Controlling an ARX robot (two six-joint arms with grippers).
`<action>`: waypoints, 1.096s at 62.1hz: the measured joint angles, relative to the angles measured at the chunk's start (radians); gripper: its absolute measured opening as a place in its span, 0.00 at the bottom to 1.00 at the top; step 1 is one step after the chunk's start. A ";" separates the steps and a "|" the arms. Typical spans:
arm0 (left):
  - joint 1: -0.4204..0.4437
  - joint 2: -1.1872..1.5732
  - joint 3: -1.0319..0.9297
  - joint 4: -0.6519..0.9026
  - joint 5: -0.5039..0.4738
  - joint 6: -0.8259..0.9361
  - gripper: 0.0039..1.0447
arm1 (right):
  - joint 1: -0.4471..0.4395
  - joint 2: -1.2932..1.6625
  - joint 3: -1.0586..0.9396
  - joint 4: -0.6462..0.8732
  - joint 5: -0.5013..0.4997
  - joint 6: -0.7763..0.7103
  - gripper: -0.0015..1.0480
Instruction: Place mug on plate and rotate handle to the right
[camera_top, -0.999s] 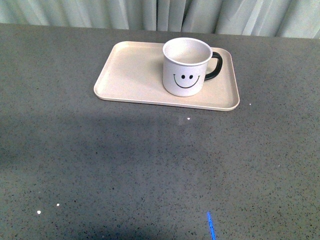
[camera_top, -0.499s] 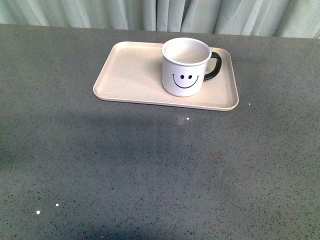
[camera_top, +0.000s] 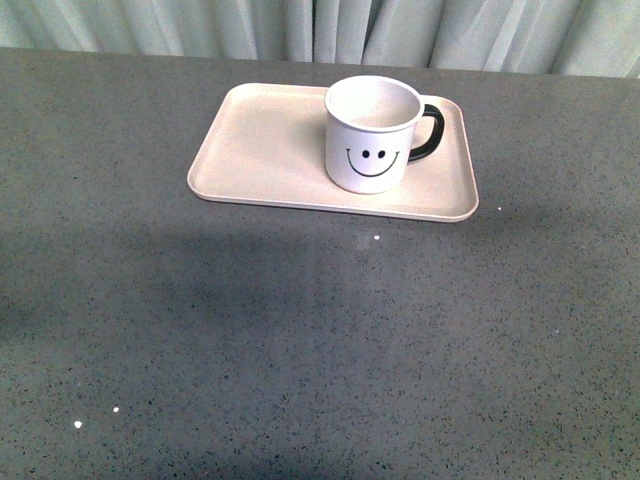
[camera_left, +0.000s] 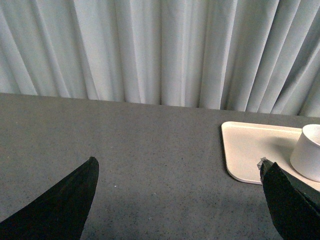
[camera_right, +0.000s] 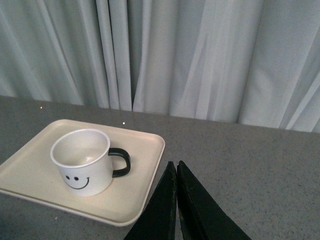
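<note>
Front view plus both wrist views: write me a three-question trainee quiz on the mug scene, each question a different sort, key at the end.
1. True or false: the mug stands upright on the plate.
2. Multiple choice: in the front view, the handle points toward
A. the robot's left
B. the robot's right
C. straight at the camera
3. Fill in: the left gripper has its fingers spread wide, so it is ____; the right gripper has its fingers pressed together, so it is ____.

Key:
1. True
2. B
3. open; shut
</note>
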 joint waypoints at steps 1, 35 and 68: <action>0.000 0.000 0.000 0.000 0.000 0.000 0.91 | 0.000 -0.013 -0.009 -0.005 -0.001 0.000 0.02; 0.000 0.000 0.000 0.000 0.000 0.000 0.91 | 0.000 -0.355 -0.177 -0.183 -0.002 0.000 0.02; 0.000 0.000 0.000 0.000 0.000 0.000 0.91 | 0.000 -0.716 -0.183 -0.509 -0.002 0.000 0.02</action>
